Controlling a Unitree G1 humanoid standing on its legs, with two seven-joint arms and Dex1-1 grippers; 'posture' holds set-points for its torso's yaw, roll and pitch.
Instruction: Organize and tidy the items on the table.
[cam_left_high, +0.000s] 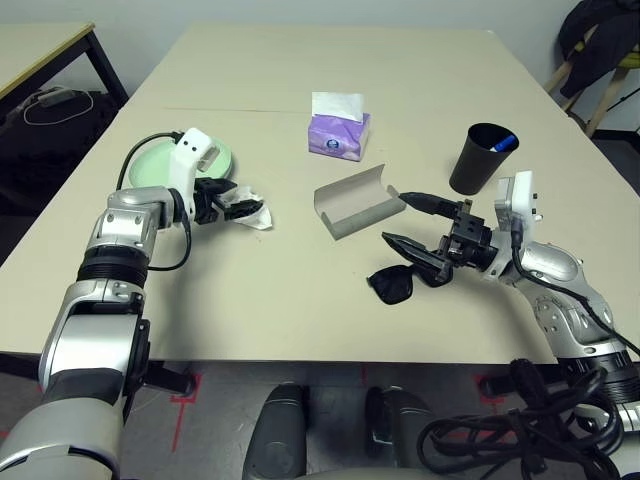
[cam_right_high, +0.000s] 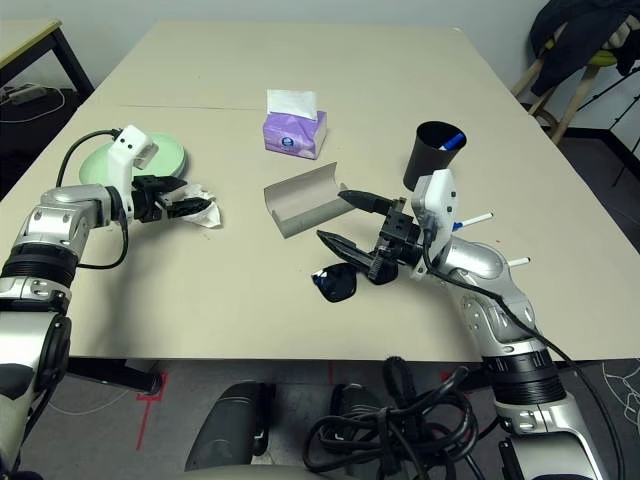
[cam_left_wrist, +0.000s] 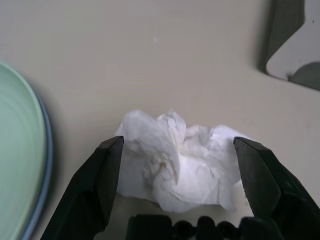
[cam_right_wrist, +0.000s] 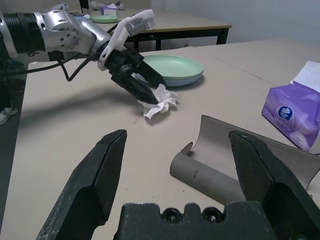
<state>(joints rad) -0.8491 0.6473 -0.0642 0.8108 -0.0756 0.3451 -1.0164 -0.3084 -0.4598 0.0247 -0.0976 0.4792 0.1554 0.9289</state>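
While both arms reach over the table (cam_left_high: 300, 310), the left gripper (cam_left_high: 228, 200) is angled down at the crumpled white tissue (cam_left_high: 250, 212), its two black fingers (cam_left_wrist: 95, 190) spread wide with the tissue lying between them; the left wrist view shows the paper reaching both fingertips, but nothing is clamped. Just left of and slightly beyond the tissue sit the stacked round plates (cam_left_high: 150, 165), the pale-green one on top of the light-blue one, partly hidden by the left wrist. On the right side, the right gripper (cam_left_high: 405, 222) hovers near the middle of the table with its fingers (cam_right_wrist: 95, 185) also fully apart and holding nothing. The upper finger points toward the grey oblong glasses case (cam_left_high: 358, 201), which lies open just left of the fingertip, while the lower finger hangs over the black sunglasses (cam_left_high: 400, 283), which lie on the tabletop nearer the robot; whether it touches them cannot be told. Farther back on the right stands the black tapered cup (cam_left_high: 481, 157) with a white-blue pen (cam_left_high: 503, 143) sticking out of it. Two more pens (cam_right_high: 480, 220) lie on the table just right of the right wrist. A purple tissue pack (cam_left_high: 338, 133) with a white sheet pulled up sits beyond the case, toward the far middle of the table.
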